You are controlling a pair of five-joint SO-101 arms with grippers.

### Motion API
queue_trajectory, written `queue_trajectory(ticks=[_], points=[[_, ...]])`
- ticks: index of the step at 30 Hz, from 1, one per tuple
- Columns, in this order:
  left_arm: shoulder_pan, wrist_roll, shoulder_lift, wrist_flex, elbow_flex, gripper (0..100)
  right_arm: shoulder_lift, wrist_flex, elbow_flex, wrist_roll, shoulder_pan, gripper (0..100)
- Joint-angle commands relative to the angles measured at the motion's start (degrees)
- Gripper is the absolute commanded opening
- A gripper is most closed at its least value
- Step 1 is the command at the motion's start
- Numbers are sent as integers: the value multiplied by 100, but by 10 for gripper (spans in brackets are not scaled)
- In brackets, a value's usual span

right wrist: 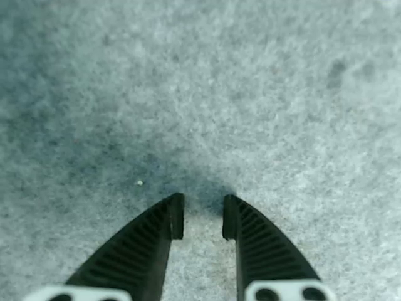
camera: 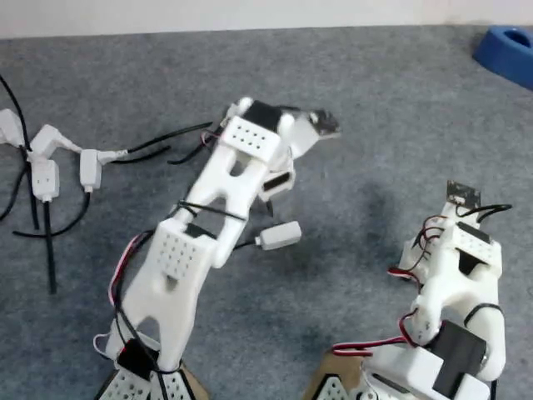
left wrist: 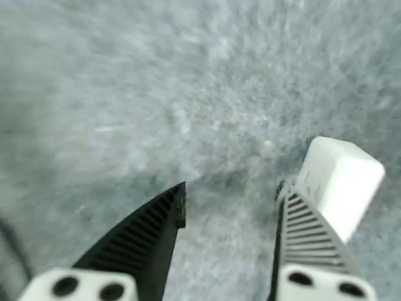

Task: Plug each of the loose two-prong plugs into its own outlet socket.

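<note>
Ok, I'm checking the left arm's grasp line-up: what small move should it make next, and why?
Probably shift the left gripper sideways toward the white boxy plug: its fingers are open over bare grey carpet, and the plug lies outside them, beside one finger.

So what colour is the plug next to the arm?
White. The plug shows best in the left wrist view.

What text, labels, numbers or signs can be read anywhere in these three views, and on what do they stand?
None can be read. The white plug beside the left gripper shows no print that can be made out. Neither do the white plugs on black cords at the high view's left, nor the blue object.
</note>
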Motion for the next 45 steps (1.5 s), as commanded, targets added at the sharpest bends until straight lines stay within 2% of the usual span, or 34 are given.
queue_trajectory(ticks=[1,5,8,19,27,37,45], points=[[101,0,-1473,88,347,235,31,-101,31,70,-127,112],[470,-26,-2404,79,1780,235,31,-101,31,70,-127,112],[778,-53,-2633,62,2659,235,31,-101,31,70,-127,112],[787,-26,-2615,-738,3495,235,31,-101,31,70,-119,112],[409,-18,-1684,-721,2589,235,31,-101,31,70,-119,112],[189,-53,-848,-114,1068,235,31,-101,31,70,-119,112],[84,-44,-734,-35,901,235,31,-101,31,70,-119,112]])
